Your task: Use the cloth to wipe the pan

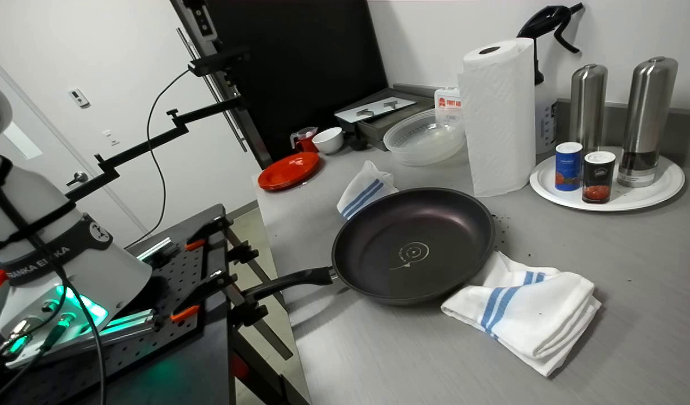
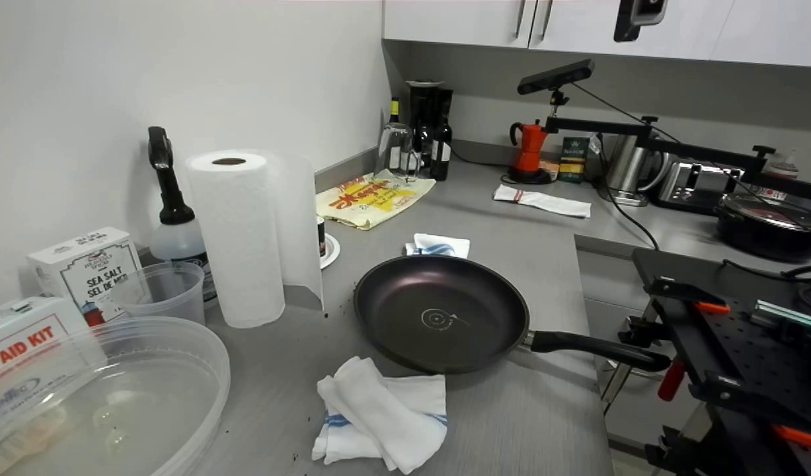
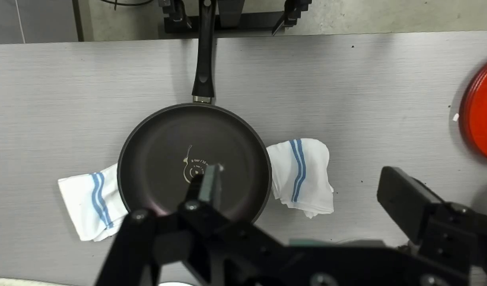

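Note:
The black frying pan (image 1: pixel 415 247) sits on the grey counter and shows in both exterior views (image 2: pixel 441 314) and in the wrist view (image 3: pixel 195 139). Its handle juts past the counter edge. Two folded white cloths with blue stripes lie at opposite sides of the pan. The cloth nearer the red plate (image 1: pixel 370 188) also shows in an exterior view (image 2: pixel 385 416) and in the wrist view (image 3: pixel 307 174). The other cloth (image 1: pixel 530 309) also shows there (image 2: pixel 438 245) (image 3: pixel 94 202). My gripper (image 3: pixel 301 176) is open and empty, high above the pan and the cloth nearer the red plate.
A paper towel roll (image 1: pixel 496 124) stands behind the pan. A white plate (image 1: pixel 609 205) holds shakers and steel mills. Clear plastic tubs (image 2: pixel 200 390), boxes and a spray bottle (image 2: pixel 177 235) stand by the wall. A red plate (image 1: pixel 288 170) lies near the counter edge.

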